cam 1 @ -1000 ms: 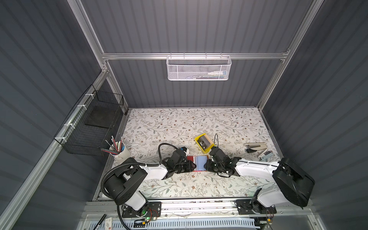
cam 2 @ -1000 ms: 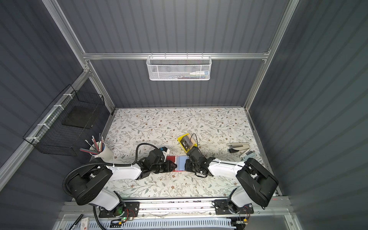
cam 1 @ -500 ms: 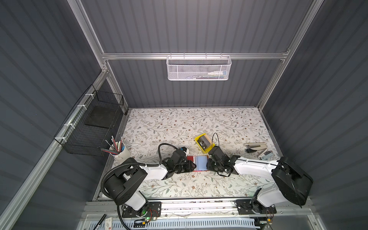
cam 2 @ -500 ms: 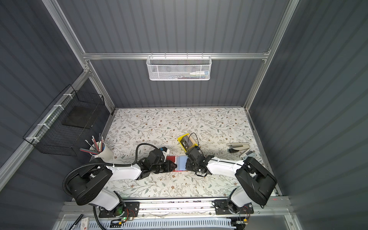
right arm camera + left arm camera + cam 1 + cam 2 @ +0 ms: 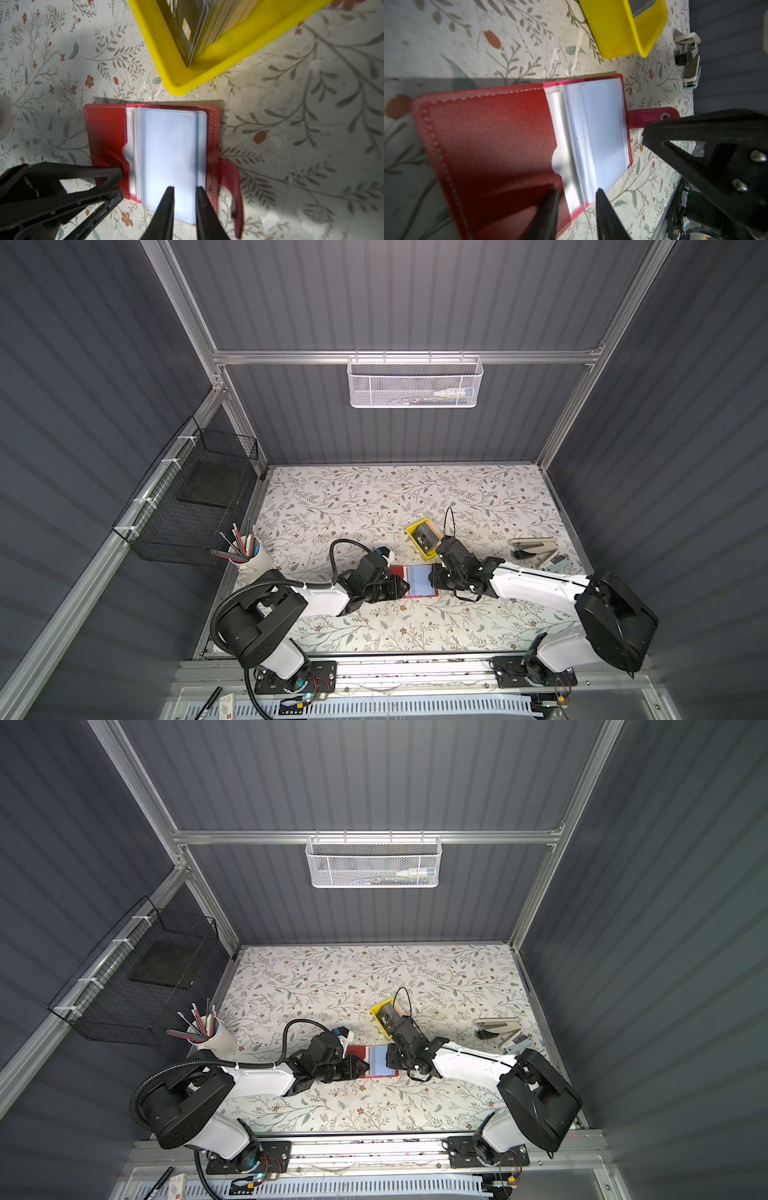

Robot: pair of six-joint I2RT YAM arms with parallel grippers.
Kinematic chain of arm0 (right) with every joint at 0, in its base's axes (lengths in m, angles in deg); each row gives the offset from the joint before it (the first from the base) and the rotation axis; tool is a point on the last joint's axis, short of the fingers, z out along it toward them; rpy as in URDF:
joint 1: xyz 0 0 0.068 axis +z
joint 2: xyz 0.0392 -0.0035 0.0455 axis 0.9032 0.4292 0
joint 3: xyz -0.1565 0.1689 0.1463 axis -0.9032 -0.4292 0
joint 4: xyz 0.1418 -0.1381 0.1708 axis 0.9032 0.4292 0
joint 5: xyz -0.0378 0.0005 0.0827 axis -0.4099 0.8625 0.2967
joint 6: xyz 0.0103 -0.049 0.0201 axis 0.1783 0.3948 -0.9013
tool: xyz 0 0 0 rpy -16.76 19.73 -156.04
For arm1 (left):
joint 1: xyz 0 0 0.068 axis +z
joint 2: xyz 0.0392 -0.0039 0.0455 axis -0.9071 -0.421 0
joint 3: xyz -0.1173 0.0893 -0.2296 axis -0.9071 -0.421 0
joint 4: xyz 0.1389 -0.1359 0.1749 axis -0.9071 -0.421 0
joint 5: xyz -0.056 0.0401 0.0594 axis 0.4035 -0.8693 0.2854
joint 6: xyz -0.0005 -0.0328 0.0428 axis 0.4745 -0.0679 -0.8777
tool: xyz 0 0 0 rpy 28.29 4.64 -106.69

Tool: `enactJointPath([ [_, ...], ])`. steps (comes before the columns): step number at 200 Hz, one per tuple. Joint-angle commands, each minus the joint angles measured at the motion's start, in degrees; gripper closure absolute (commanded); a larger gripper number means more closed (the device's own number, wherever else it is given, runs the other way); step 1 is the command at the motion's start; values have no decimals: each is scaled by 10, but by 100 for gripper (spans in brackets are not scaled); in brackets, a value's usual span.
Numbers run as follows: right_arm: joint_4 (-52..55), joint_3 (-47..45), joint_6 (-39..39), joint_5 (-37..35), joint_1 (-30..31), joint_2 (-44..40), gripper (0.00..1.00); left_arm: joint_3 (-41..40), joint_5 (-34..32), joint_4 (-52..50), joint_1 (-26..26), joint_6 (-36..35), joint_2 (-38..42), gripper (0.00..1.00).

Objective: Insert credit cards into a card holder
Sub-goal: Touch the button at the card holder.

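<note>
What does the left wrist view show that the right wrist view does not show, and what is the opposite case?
Only the left wrist view shows the stapler near the table's edge. Only the right wrist view looks into the yellow tray, where the credit cards stand on edge, the front one with a gold chip. Both show the open red card holder on the floral table, its clear sleeves and snap strap, and both claws at it: the left claw and the right claw.
</note>
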Motion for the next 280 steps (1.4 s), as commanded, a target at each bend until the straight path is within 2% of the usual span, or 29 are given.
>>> enactJointPath([
  [1,52,2,19,-16,-2,7,77,-30,-34,-85,1,-5,0,67],
  [75,99,2,49,-58,-30,3,78,-24,-34,-89,1,-15,-5,67],
  [194,98,2,40,-50,-32,47,78,-29,-28,-76,1,-9,-5,68],
  [280,85,-12,32,-53,-31,20,78,-23,-29,-83,1,-12,19,66],
])
